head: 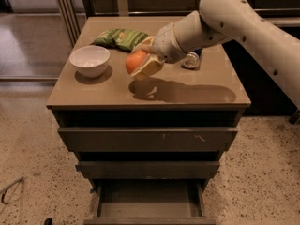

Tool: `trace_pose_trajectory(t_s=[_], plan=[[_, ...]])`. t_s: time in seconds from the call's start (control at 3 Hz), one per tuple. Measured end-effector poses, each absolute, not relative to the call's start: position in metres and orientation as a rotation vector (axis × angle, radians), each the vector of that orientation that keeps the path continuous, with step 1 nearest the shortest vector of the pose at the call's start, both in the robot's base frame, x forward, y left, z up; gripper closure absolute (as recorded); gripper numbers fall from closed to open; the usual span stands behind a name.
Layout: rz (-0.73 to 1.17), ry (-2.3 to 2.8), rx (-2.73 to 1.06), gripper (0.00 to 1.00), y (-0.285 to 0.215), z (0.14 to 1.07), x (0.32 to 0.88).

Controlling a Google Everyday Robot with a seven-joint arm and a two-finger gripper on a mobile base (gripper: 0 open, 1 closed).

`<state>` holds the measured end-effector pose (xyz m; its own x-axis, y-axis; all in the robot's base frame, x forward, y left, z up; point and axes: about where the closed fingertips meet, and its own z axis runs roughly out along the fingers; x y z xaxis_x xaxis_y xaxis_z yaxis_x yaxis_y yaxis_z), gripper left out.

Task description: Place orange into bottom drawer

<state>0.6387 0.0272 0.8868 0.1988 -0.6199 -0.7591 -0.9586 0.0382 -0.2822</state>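
Observation:
The orange (134, 61) is held in my gripper (142, 63), which is shut on it a little above the cabinet top (187, 86), right of the white bowl. The white arm reaches in from the upper right. The bottom drawer (150, 200) stands pulled open at the base of the cabinet, its tray empty. The two drawers above it are slightly ajar.
A white bowl (89, 60) sits at the left of the cabinet top. A green snack bag (121, 37) lies at the back. A can (192, 60) lies behind the arm. Speckled floor surrounds the cabinet.

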Motion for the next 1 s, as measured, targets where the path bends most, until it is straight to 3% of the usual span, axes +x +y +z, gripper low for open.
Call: trace_pose_trajectory(t_s=[0.67, 1.0], plan=[[0.564, 1.522, -1.695, 1.0, 0.002, 0.918, 0.511], [0.555, 1.542, -1.69, 1.0, -0.005, 0.92, 0.499]])
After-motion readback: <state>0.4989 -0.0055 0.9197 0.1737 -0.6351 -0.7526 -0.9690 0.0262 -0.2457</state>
